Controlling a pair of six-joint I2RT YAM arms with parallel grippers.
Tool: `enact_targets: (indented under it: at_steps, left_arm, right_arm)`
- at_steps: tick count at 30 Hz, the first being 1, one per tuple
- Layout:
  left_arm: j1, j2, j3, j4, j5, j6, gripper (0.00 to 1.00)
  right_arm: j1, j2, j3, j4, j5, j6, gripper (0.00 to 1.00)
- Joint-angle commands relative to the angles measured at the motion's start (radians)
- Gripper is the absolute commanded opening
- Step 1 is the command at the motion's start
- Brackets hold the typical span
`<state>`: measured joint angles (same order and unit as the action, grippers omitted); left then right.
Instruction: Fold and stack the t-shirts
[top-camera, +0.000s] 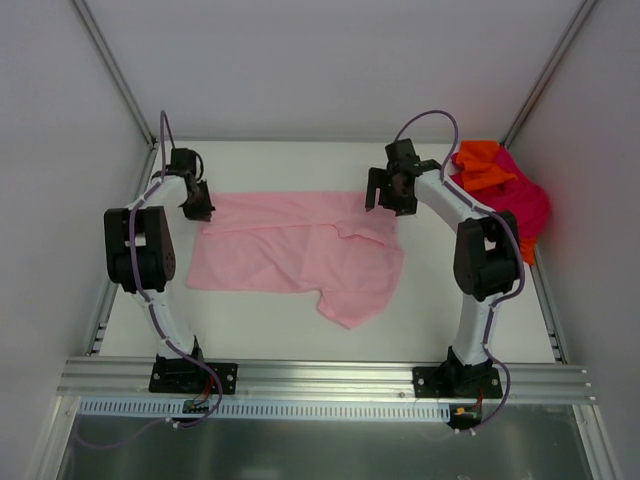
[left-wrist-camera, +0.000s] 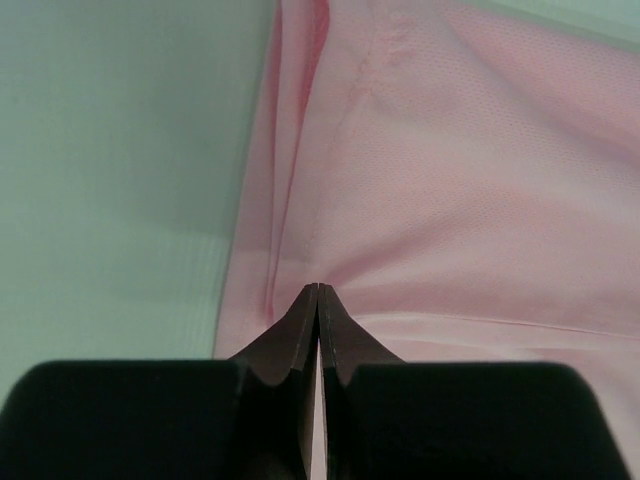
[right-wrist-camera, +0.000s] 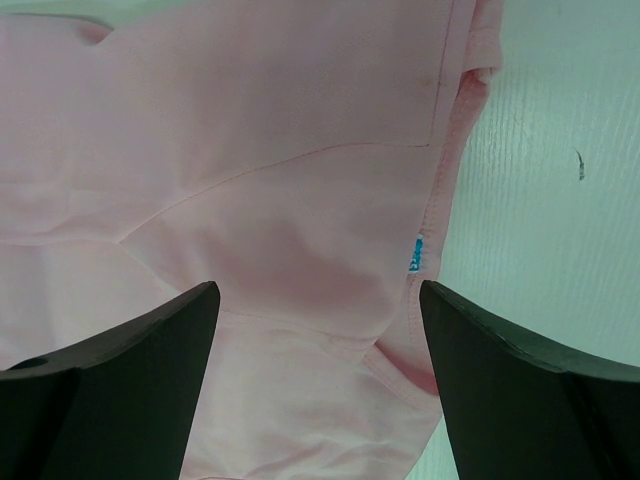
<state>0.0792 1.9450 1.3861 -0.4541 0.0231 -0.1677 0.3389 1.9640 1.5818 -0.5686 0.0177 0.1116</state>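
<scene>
A pink t-shirt (top-camera: 290, 250) lies spread on the white table, partly folded, with one sleeve pointing toward the near edge. My left gripper (top-camera: 197, 207) is at its far left corner. In the left wrist view the jaws (left-wrist-camera: 318, 290) are shut on the pink fabric (left-wrist-camera: 450, 180), and creases run out from the tips. My right gripper (top-camera: 385, 195) is open over the shirt's far right part. In the right wrist view (right-wrist-camera: 318, 290) the jaws stand wide apart above the pink cloth (right-wrist-camera: 250, 200) near a hem with a small blue label (right-wrist-camera: 415, 255).
A pile of orange and magenta shirts (top-camera: 505, 185) lies at the back right corner beside the right arm. Bare white table (top-camera: 270, 330) shows in front of the pink shirt. Grey walls enclose the table on the left, back and right.
</scene>
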Motion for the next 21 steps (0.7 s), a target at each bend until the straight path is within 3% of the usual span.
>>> enact_targets:
  at_steps: [1, 5, 9, 12, 13, 14, 16, 21]
  left_arm:
    - [0.007, -0.084, -0.009, -0.018, -0.093, 0.033, 0.0]
    - [0.027, -0.115, 0.039, -0.035, -0.054, 0.037, 0.0]
    - [0.011, -0.084, 0.157, -0.014, 0.051, 0.004, 0.1]
    - [-0.009, 0.003, 0.249, -0.03, 0.067, -0.016, 0.07]
    - [-0.009, 0.046, 0.281, -0.038, 0.064, -0.036, 0.04]
    - [-0.01, 0.064, 0.284, -0.037, 0.054, -0.049, 0.0]
    - [-0.01, 0.097, 0.272, -0.026, 0.041, -0.072, 0.0]
    - [-0.01, 0.138, 0.243, -0.021, 0.047, -0.085, 0.0]
  right_arm:
    - [0.0, 0.018, 0.01, -0.005, 0.008, -0.004, 0.87]
    - [-0.008, 0.027, 0.047, -0.016, 0.013, -0.023, 0.87]
    - [-0.009, 0.079, 0.122, -0.028, 0.014, -0.041, 0.73]
    - [-0.008, 0.148, 0.182, -0.036, 0.034, -0.049, 0.41]
    - [-0.006, 0.183, 0.205, -0.04, 0.044, -0.05, 0.26]
    - [-0.008, 0.199, 0.217, -0.042, 0.063, -0.052, 0.22]
    - [-0.008, 0.249, 0.26, -0.076, 0.079, -0.049, 0.17]
    - [-0.009, 0.312, 0.32, -0.132, 0.113, -0.053, 0.16]
